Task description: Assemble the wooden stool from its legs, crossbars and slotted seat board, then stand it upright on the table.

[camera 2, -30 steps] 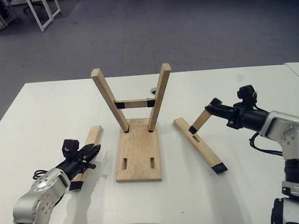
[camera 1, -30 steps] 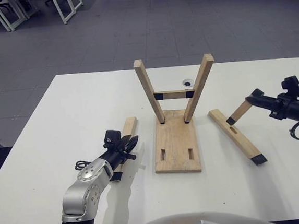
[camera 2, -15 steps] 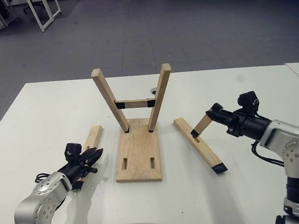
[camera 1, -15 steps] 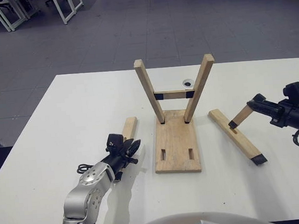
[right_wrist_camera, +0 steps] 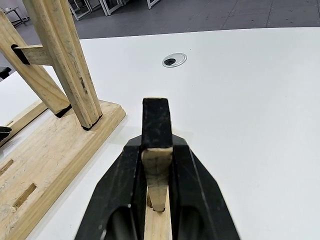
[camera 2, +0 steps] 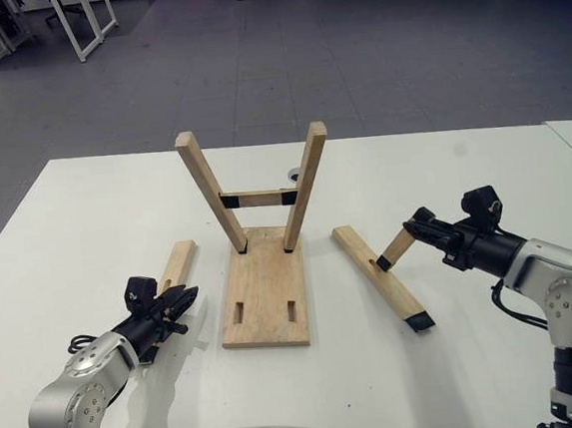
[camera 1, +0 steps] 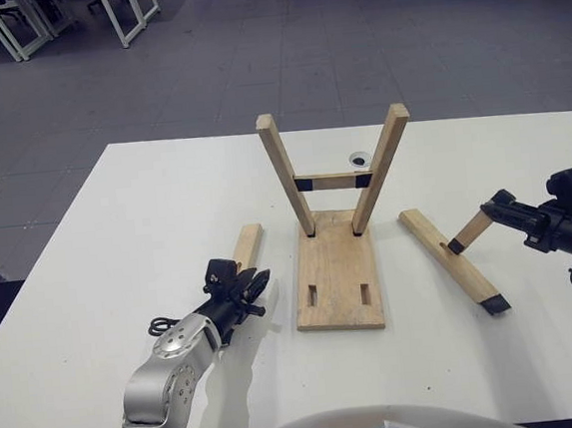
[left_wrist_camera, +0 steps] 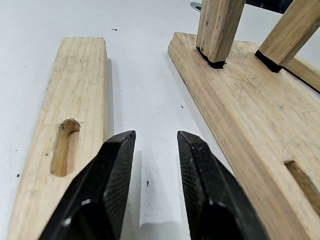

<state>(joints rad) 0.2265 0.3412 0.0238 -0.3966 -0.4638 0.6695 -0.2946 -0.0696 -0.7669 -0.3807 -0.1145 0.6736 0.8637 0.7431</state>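
The slotted seat board [camera 1: 338,288] lies flat on the white table [camera 1: 136,217]. Two legs [camera 1: 285,174] joined by a crossbar [camera 1: 333,181] stand in its far slots. A loose leg [camera 1: 246,246] lies left of the board. My left gripper [left_wrist_camera: 156,140] is open, low over the table between that leg [left_wrist_camera: 75,110] and the board [left_wrist_camera: 240,110]. Another loose leg [camera 1: 453,261] lies to the board's right. My right gripper [right_wrist_camera: 156,147] is shut on a short crossbar [camera 1: 471,231], tilted, with its lower black-tipped end resting on that leg.
A round cable grommet [camera 1: 359,156] sits in the table behind the standing legs. A black cable [camera 1: 159,326] trails beside my left wrist. Open tabletop stretches to the far left and near right; the floor lies beyond the far edge.
My right gripper has carried the crossbar down and toward me along the right loose leg. My left gripper has shifted slightly off the left loose leg toward the seat board.
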